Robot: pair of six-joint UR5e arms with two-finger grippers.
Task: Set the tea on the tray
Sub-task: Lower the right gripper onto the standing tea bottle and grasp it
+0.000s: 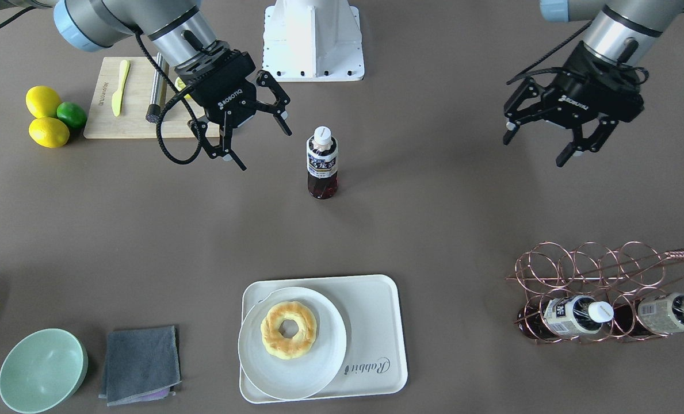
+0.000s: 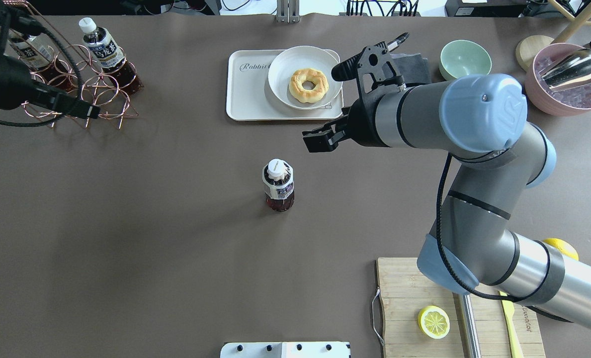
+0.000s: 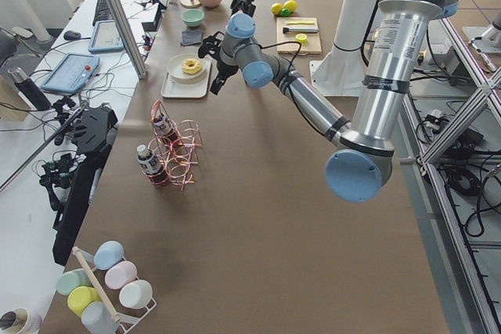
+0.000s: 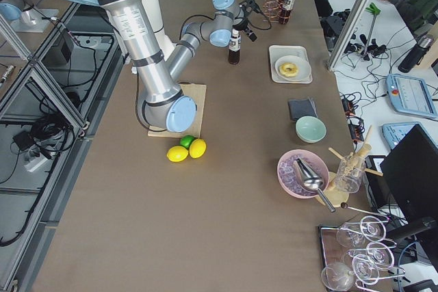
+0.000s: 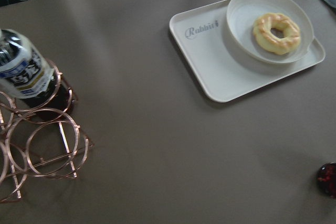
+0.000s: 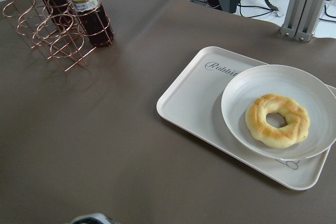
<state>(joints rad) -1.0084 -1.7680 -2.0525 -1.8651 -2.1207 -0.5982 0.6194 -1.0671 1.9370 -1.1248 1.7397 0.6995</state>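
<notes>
One tea bottle (image 1: 322, 164) stands upright at the table's middle, and also shows in the overhead view (image 2: 278, 184). Two more like it stand in a copper wire rack (image 1: 583, 287). The cream tray (image 1: 376, 322) marked "Rabbit" lies at the operators' side (image 2: 245, 94) and carries a round white plate (image 1: 295, 368) with a doughnut (image 1: 288, 329). My right gripper (image 1: 264, 144) is open and empty, hovering beside the middle bottle, apart from it. My left gripper (image 1: 536, 149) is open and empty, above bare table near the rack.
A wooden cutting board (image 1: 103, 118) with a yellow knife and a lemon slice (image 2: 434, 321) lies by the right arm's base. Lemons and a lime (image 1: 51, 118), a green bowl (image 1: 42, 371), a grey cloth (image 1: 140, 363) and a pink bowl with a scoop (image 2: 568, 79) stand around.
</notes>
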